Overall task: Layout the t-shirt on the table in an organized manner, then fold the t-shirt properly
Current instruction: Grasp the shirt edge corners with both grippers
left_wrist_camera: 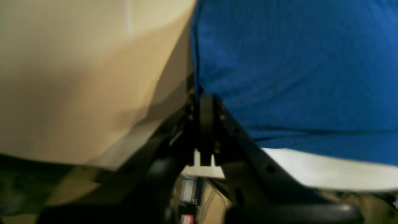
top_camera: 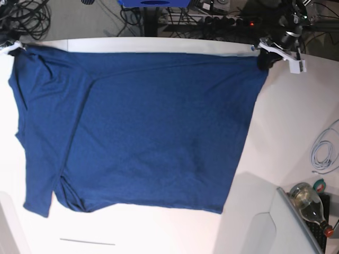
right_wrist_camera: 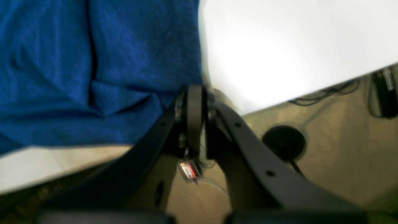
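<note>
Base view: one t-shirt (top_camera: 143, 132), one table (top_camera: 286, 127).

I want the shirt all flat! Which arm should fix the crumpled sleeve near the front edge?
Probably the right arm. The crumpled sleeve of the t-shirt lies on its side of the table; the left arm pinches the opposite corner, its jaws shut.

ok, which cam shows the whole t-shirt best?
Base view: the t-shirt lies spread across the table, all edges visible. Both wrist views show a blurred blue patch of cloth at the shut jaws.
</note>
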Controlling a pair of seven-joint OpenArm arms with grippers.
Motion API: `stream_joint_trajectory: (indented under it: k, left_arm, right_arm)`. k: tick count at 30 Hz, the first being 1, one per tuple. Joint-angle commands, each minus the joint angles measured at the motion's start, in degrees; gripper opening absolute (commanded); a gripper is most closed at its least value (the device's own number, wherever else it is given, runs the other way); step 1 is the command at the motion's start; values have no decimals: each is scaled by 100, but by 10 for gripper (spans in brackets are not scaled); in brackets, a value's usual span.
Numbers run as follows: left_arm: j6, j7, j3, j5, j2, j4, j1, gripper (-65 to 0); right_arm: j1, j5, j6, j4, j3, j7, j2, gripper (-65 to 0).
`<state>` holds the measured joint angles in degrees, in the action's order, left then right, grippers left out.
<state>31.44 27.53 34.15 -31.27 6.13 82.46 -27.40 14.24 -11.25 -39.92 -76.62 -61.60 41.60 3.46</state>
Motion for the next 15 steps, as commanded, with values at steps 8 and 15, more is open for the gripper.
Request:
stream_joint_trajectory:
  k: [8,15]
  left_arm:
    - [-142,381,18,-95,59,875,-69,-650]
    - [-151,909,35,-95,24,1332,89,-650]
  right_arm:
    - [-92,-67,-8,-984,319,662,80,-644]
    - [-461,-58,-8,-1266,327,1435,124,-644]
